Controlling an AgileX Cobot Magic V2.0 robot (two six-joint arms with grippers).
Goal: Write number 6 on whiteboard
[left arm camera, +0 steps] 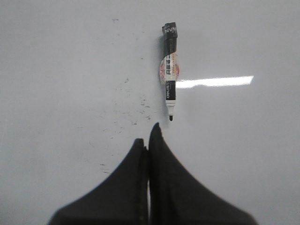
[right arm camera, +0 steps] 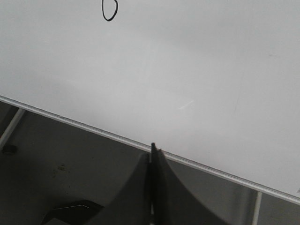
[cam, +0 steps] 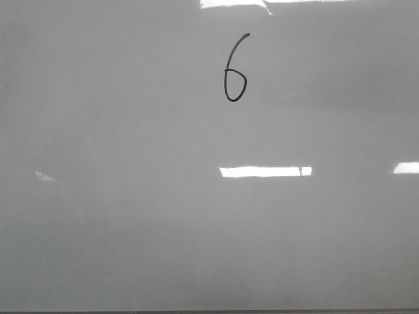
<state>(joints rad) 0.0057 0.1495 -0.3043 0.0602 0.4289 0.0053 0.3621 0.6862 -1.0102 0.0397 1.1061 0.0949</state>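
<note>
A thin black number 6 (cam: 234, 70) is drawn on the whiteboard (cam: 131, 216), near the top middle of the front view. Its lower loop (right arm camera: 109, 10) also shows in the right wrist view. A black and white marker (left arm camera: 169, 70) lies uncapped on the whiteboard (left arm camera: 61, 56) in the left wrist view, tip toward my left gripper (left arm camera: 149, 136), which is shut and empty just short of it. My right gripper (right arm camera: 153, 151) is shut and empty above the whiteboard's metal edge (right arm camera: 84, 125). Neither gripper shows in the front view.
Bright rectangular light reflections (cam: 265, 171) lie on the board. Small black ink specks (left arm camera: 136, 105) mark the board beside the marker. Beyond the board's edge is a dark surface (right arm camera: 56, 164) with frame bars (right arm camera: 11, 127).
</note>
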